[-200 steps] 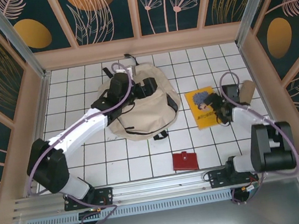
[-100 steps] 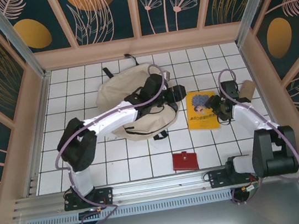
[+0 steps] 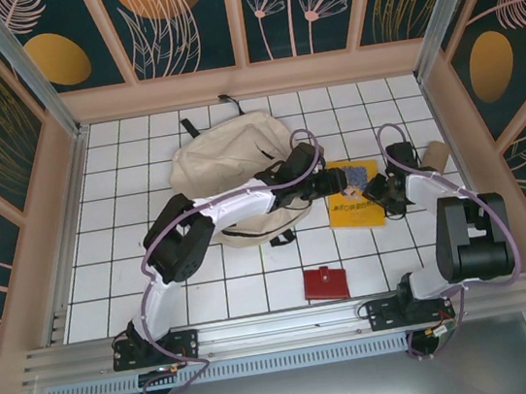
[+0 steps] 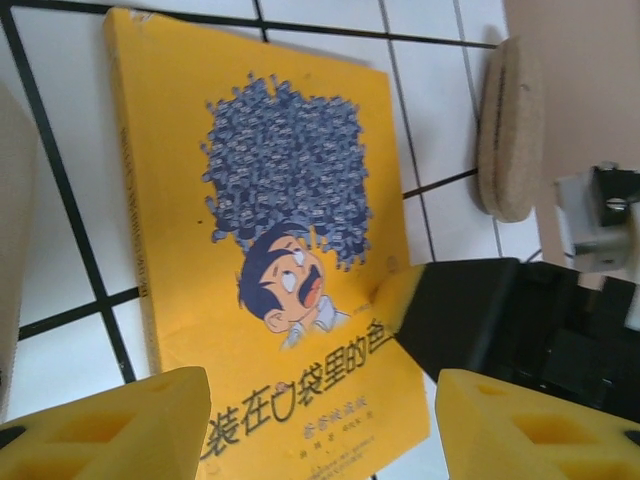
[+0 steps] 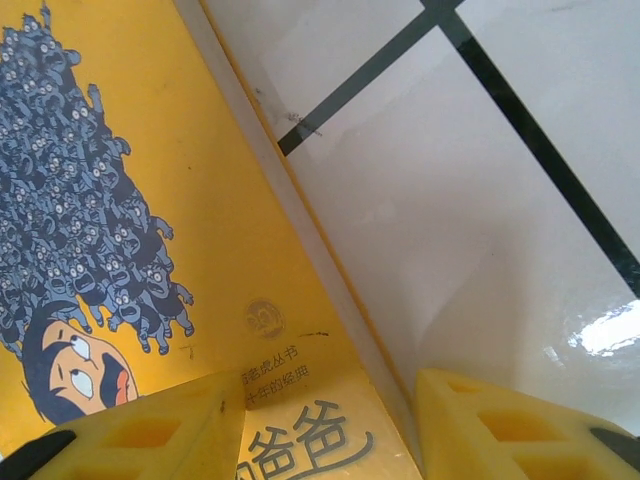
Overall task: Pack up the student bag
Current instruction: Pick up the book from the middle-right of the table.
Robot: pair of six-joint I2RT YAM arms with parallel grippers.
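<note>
The beige student bag [image 3: 228, 158] lies slumped at the back centre, and my left arm stretches across it. To its right a yellow picture book [image 3: 355, 211] lies flat on the tiles. My left gripper [image 3: 341, 182] hovers open over the book's cover [image 4: 200, 150], its yellow pads [image 4: 110, 425] spread wide with nothing between them. My right gripper [image 3: 377, 191] is at the book's right edge. It is open [image 5: 330, 410] and straddles that edge: one pad [image 5: 160, 430] over the cover [image 5: 150, 180], the other over the bare tile.
A tan cylindrical pouch [image 3: 434, 155] lies right of the book by the side wall, also in the left wrist view [image 4: 508, 130]. A red wallet [image 3: 325, 282] lies on the front tiles. Wooden walls ring the white tiled floor [image 3: 137, 273].
My left arm has swung right from over the bag to above the yellow book. The right gripper has shifted slightly along the book's right edge.
</note>
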